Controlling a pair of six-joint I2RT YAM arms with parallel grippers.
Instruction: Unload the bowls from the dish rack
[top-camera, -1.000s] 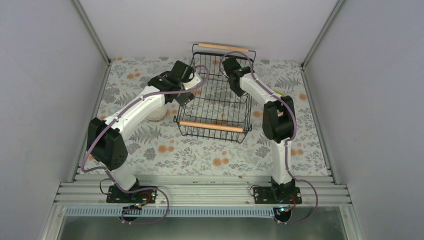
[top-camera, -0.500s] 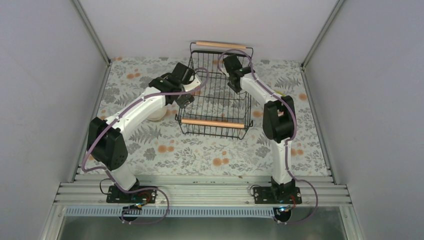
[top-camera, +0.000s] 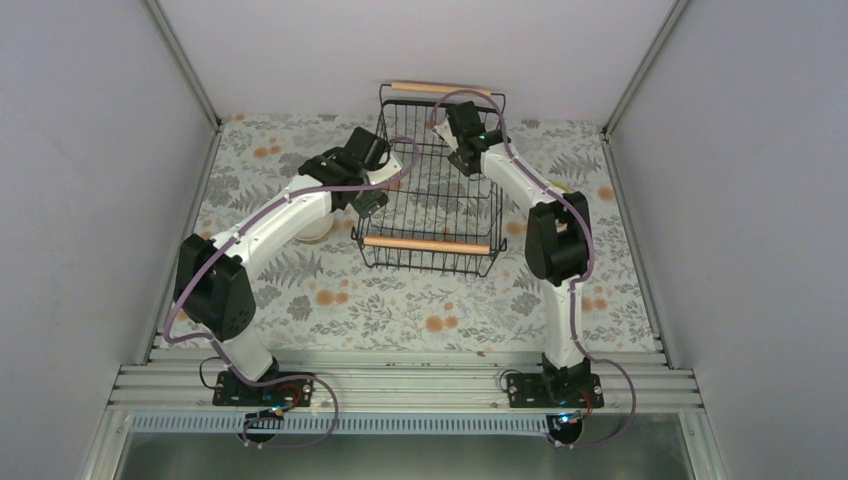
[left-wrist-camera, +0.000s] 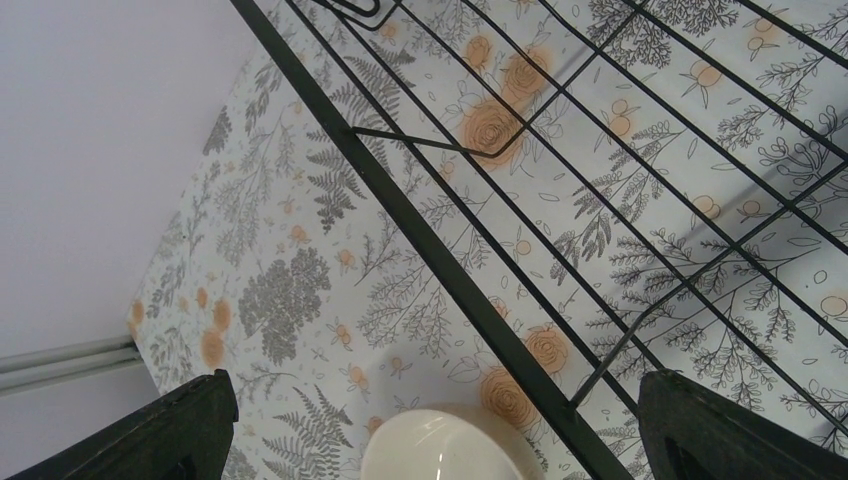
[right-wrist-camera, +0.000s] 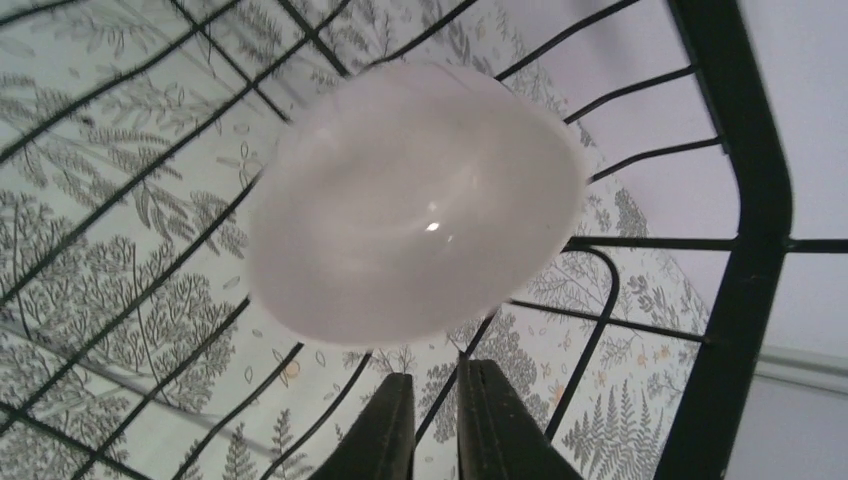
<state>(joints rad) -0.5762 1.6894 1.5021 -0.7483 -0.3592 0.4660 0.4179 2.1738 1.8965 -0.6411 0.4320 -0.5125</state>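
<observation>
The dish rack (top-camera: 430, 200), a black wire basket with two wooden handles, stands mid-table. My right gripper (top-camera: 452, 140) is inside its far right corner. In the right wrist view a pale bowl (right-wrist-camera: 415, 200), slightly blurred, lies in the rack just ahead of my right gripper (right-wrist-camera: 436, 372). That gripper is shut to a narrow slit with nothing in it, and rack wire and tablecloth show behind it. My left gripper (top-camera: 368, 203) hangs wide open at the rack's left rim (left-wrist-camera: 450, 270). A cream bowl (left-wrist-camera: 445, 445) stands on the table below it, outside the rack.
The floral tablecloth (top-camera: 400, 300) covers the table. The cream bowl (top-camera: 316, 230) shows partly under my left arm. Grey walls close in on the left, right and far sides, with the rack's far handle (top-camera: 440, 88) close to the back wall.
The rack has shifted a little away and turned slightly. My right gripper moved toward the rack's far corner, and its fingers have parted by a sliver. The left gripper stays open.
</observation>
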